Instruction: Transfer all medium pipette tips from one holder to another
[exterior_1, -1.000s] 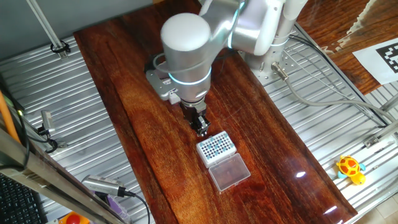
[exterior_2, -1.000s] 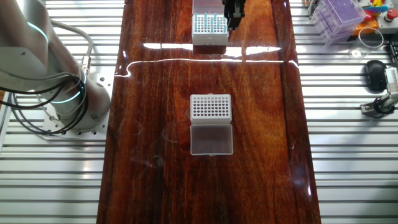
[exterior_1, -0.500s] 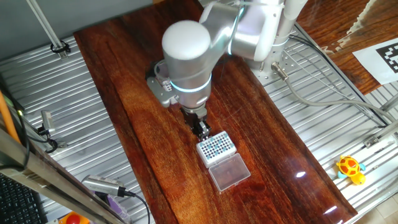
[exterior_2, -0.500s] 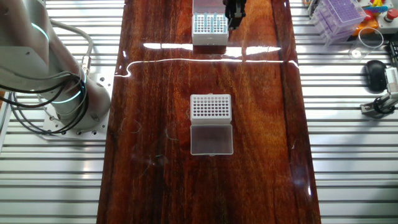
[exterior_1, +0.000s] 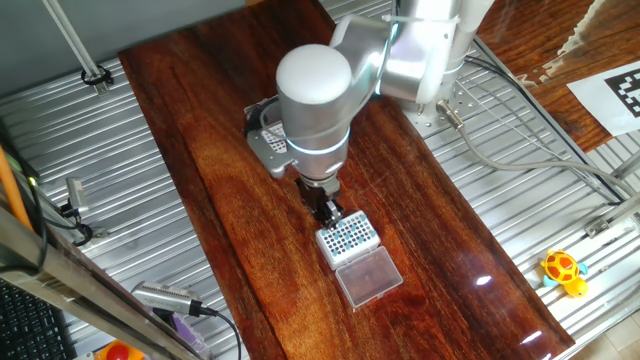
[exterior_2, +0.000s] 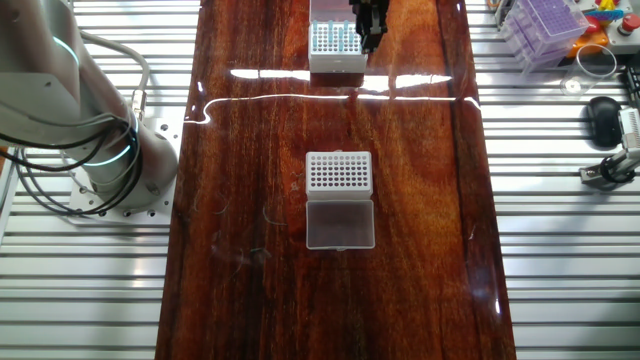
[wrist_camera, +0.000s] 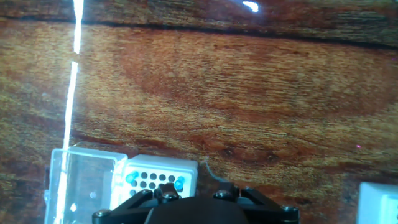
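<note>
Wooden table (exterior_2: 250, 150), landmark.
- White rack (exterior_1: 347, 235), clear lid (exterior_1: 366, 275) open, mid-table; medium pipette tips (wrist_camera: 130, 179) seated in its hole grid.
- Gripper (exterior_1: 329, 209) just above that rack's edge; jaw state cannot be told.
- Second white rack (exterior_2: 338, 172), mid-table in the other fixed view.

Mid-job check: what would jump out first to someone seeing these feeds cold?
The big silver arm bent over the glossy wooden table, its gripper right at the edge of a white rack with an open clear lid. A second rack sits mid-table, apart.
</note>
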